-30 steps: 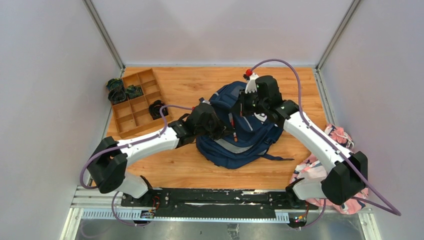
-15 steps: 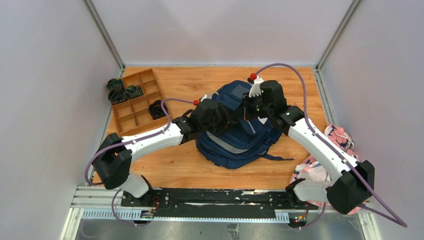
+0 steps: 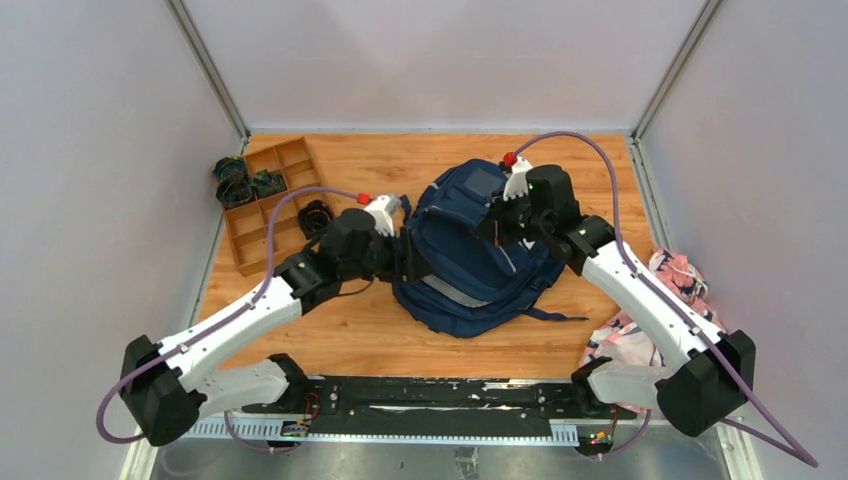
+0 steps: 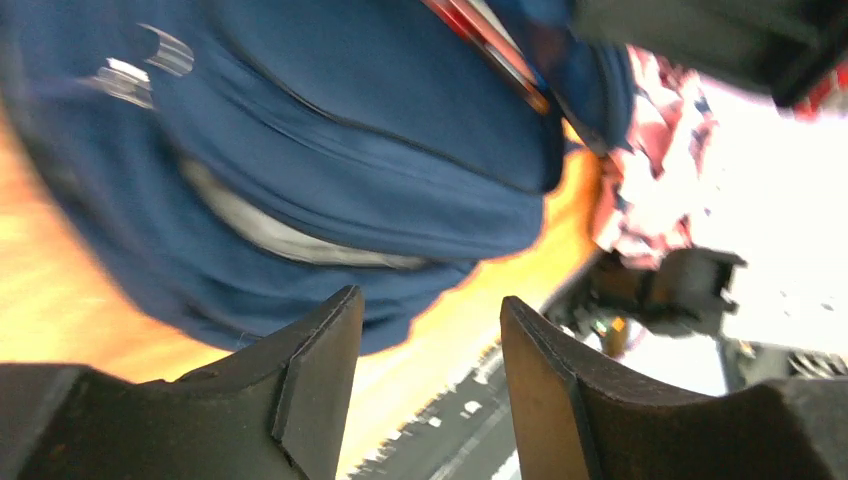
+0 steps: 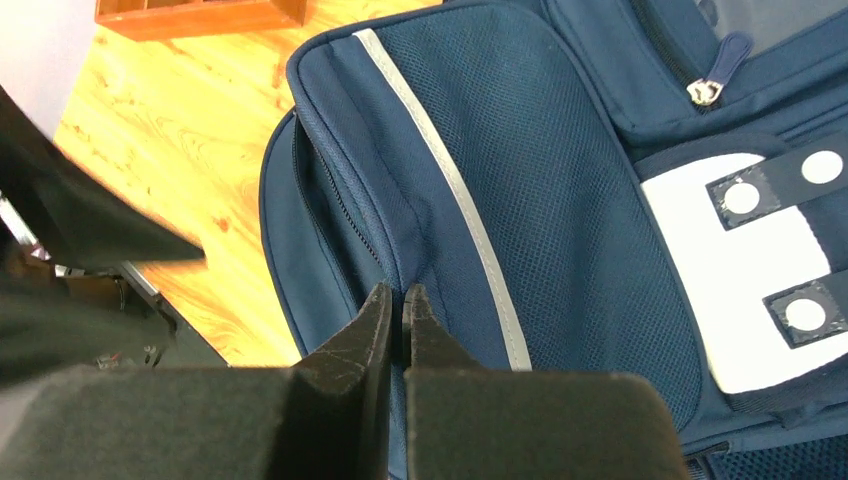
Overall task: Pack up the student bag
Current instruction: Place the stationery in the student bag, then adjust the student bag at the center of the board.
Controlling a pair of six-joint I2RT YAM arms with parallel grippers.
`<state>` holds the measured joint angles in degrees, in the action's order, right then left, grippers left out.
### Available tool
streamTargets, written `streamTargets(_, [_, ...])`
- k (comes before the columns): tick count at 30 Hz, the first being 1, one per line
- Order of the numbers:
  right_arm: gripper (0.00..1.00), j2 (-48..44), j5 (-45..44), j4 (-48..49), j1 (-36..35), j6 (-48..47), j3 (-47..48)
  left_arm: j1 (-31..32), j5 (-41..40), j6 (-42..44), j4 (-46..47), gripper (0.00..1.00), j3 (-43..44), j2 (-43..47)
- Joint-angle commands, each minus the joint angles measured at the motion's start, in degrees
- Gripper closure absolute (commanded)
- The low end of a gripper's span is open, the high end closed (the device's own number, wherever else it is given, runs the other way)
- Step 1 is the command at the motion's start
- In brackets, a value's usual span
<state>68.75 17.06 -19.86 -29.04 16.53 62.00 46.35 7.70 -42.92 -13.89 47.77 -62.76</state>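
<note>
The navy student bag [image 3: 470,275] lies mid-table, its grey stripe and white dotted patch [image 5: 700,300] facing up. My right gripper [image 3: 497,225] rests on the bag's upper right part, and its jaws [image 5: 402,290] are shut on the fabric edge beside the zip line. My left gripper [image 3: 410,255] hovers just off the bag's left side. It is open [image 4: 430,300] with nothing between its fingers. In the left wrist view the bag [image 4: 380,150] fills the top, and a red pen-like thing [image 4: 480,30] shows in its opening.
A wooden compartment tray [image 3: 262,238] stands at the back left with dark green bundles [image 3: 235,180] and a dark item [image 3: 315,215] at it. A pink patterned cloth [image 3: 650,335] lies at the table's right edge. The enclosure's walls stand on three sides.
My left gripper has opened and drawn back leftwards off the bag. The right gripper has shifted a little right, still shut on the bag's edge, and the opening shows more.
</note>
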Motion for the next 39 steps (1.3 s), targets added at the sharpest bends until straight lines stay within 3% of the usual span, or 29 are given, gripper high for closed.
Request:
streamTargets(1, [1.00, -0.1, 0.4, -3.5, 1.3, -1.5, -1.8, -12.9, 9.4, 11.9, -6.9, 0.39, 3.0, 1.0])
streamTargets(4, [1.00, -0.3, 0.8, -4.1, 1.3, -1.4, -2.2, -21.2, 18.7, 12.5, 0.0, 0.38, 2.0, -3.4])
streamTargets(8, [1.00, -0.7, 0.3, -5.4, 1.3, -2.4, -2.0, -21.7, 20.7, 20.6, 5.6, 0.39, 5.1, -8.5])
streamTargets(16, [1.00, -0.6, 3.5, -6.7, 1.3, -2.8, -5.6, -22.5, 20.7, 24.3, 6.5, 0.40, 12.0, -14.7])
streamTargets(26, [0.99, -1.6, 3.2, -8.0, 1.3, -3.8, -7.7, -23.4, 28.1, 28.5, 5.6, 0.42, 15.5, -20.0])
streamTargets(33, [0.62, 0.4, 6.4, -12.3, 1.2, -4.7, -8.4, -24.0, 27.2, 28.4, 5.6, 0.42, 18.3, -23.3])
streamTargets(39, [0.50, -3.3, 6.3, -12.7, 1.3, -4.7, -7.4, -24.4, 26.5, 27.4, 6.7, 0.44, 20.3, -27.4])
